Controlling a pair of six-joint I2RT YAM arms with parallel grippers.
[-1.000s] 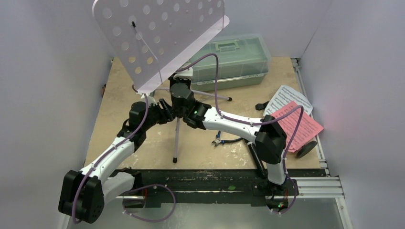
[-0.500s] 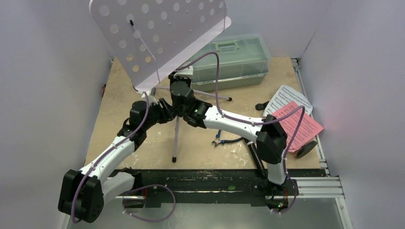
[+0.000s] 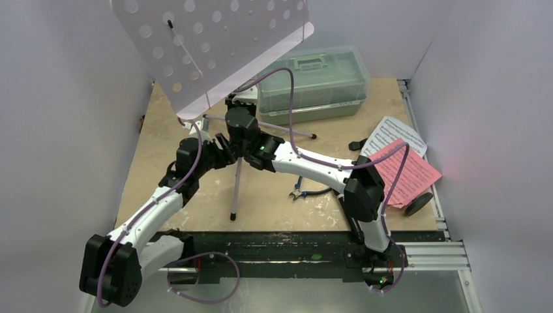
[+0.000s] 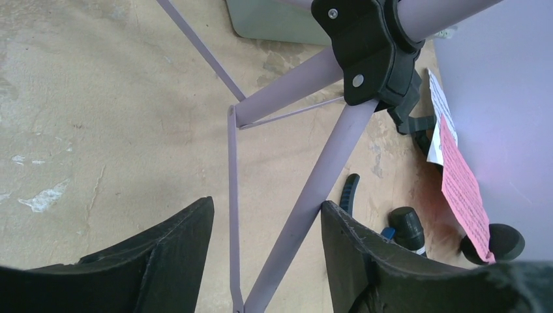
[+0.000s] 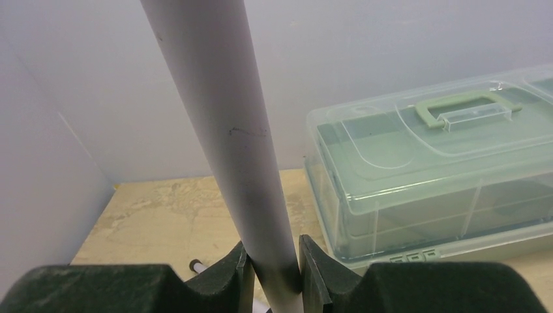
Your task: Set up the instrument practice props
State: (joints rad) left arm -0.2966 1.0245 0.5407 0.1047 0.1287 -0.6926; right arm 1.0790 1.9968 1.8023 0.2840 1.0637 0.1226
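Obs., nearest first.

The near foot (image 3: 233,215) of the music stand (image 3: 228,65) now sits a little further left on the counter (image 3: 163,143) than it did a second ago. The perforated desk above has swung left with it and leans toward the left wall. Judgement: the stand is being shifted as one piece and is not yet settled. Placement is under way and the sheets have not been started.

Left hand (image 4: 266,208): low, reaching in from the left at the tripod. Its jaws are apart and straddle one lilac leg (image 4: 306,195). The leg lies close to one finger, but no squeeze is visible.

Right hand (image 5: 272,246): the arm is stretched across from the right with the forearm high over the counter. Its fingers are clamped on the stand's pole (image 5: 222,117), close above the point where the legs meet. Judgement: this hand is doing the steering.

Right of middle: the pliers (image 3: 306,192) lie beside the right forearm. The pink sheet (image 3: 407,173) lies partly over the white sheet (image 3: 391,130) near the right edge. Both are flat, unmoved and well apart from the stand.

Far: the green toolbox (image 3: 313,81) sits near the back wall, just behind the pole, in the same place as before.
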